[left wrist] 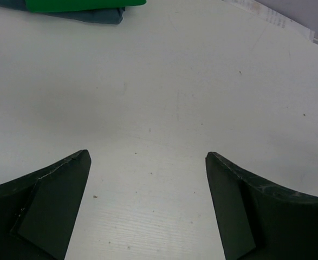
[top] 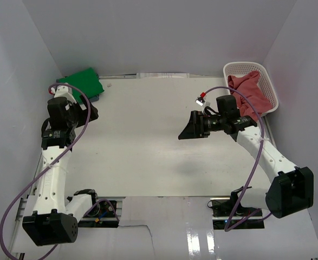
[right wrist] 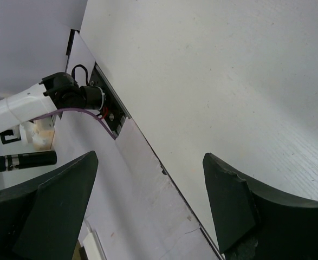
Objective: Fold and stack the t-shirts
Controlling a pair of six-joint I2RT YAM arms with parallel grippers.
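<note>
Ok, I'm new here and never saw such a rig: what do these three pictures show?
A white robotic left arm and right arm are bolted to a white table. One picture looks down from above; the other two come from cameras on each wrist, their black jaws at the bottom. A folded bright green t-shirt lies on a slate blue t-shirt in the far left corner; a crumpled pinkish red t-shirt sits in a white plastic lattice basket. Both pairs of jaws are open, holding nothing.
</note>
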